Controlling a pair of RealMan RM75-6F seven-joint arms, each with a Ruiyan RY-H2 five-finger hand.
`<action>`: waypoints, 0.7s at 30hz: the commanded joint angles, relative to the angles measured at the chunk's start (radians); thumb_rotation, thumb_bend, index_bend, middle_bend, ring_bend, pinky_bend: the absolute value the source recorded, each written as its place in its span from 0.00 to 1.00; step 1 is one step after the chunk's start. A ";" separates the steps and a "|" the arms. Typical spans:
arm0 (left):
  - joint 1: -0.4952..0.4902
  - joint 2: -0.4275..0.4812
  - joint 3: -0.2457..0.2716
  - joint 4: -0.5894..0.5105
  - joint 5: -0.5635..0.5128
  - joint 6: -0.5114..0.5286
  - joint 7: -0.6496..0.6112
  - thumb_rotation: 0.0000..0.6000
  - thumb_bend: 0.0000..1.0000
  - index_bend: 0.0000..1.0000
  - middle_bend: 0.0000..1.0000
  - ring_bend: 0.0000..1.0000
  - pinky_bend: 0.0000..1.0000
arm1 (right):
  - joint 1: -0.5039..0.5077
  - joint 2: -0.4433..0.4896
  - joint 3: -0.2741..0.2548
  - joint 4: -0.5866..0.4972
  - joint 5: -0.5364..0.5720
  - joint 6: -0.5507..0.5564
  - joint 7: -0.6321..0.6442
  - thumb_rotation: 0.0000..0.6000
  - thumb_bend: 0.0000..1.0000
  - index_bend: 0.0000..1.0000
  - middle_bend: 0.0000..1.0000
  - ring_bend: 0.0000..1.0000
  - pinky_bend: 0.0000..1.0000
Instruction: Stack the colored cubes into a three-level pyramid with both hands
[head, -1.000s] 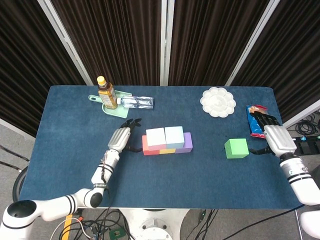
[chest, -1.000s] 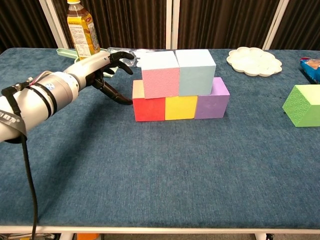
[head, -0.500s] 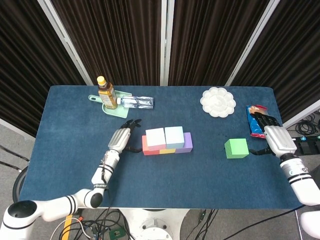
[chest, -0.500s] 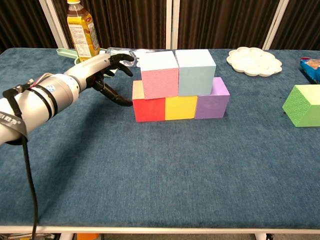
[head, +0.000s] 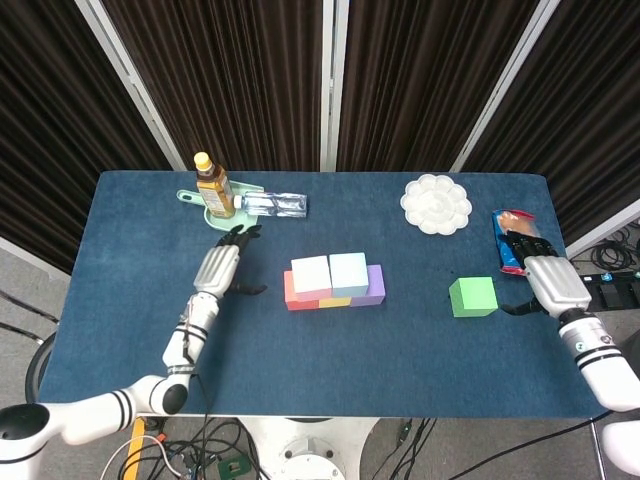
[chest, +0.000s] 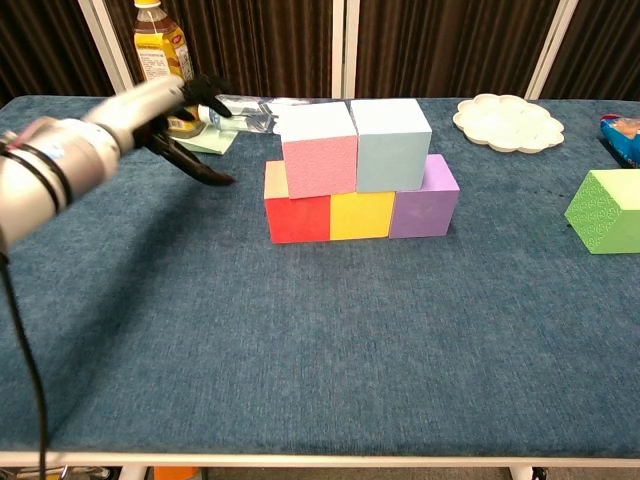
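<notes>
a: from the head view, where does the green cube (head: 472, 297) sit?

b: on the table (head: 130, 300), well right of the block stack (head: 334, 282), which has two levels built. the right hand (head: 546, 279) is just beside the cube on its right, fingers spread, holding nothing. the cube lies straight to that hand's left.

a: and the left hand (head: 217, 267)?

b: left of the stack, clear of it, fingers apart and empty. it is far from the green cube, with the stack between them, so the right hand looks the one to fetch it.

a: the chest view?

b: the stack (chest: 360, 170) shows red, yellow and purple below, pink and pale blue on top. the green cube (chest: 604, 210) sits at the right edge. the left hand (chest: 170, 125) hovers open near the bottle (chest: 160, 52). the right hand is out of this view. the cube seems meant to go atop the upper pair.
</notes>
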 joint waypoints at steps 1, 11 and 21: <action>0.034 0.072 0.020 -0.036 0.058 0.070 0.043 1.00 0.00 0.08 0.14 0.01 0.12 | 0.024 -0.012 -0.016 0.020 0.023 -0.034 -0.073 1.00 0.00 0.00 0.04 0.00 0.00; 0.136 0.280 0.050 -0.156 0.078 0.159 0.094 1.00 0.00 0.09 0.09 0.01 0.12 | 0.093 -0.106 -0.055 0.068 0.138 -0.100 -0.303 1.00 0.00 0.00 0.05 0.00 0.00; 0.182 0.325 0.071 -0.195 0.098 0.193 0.069 1.00 0.00 0.09 0.09 0.01 0.12 | 0.129 -0.213 -0.063 0.143 0.211 -0.108 -0.369 1.00 0.00 0.00 0.13 0.00 0.00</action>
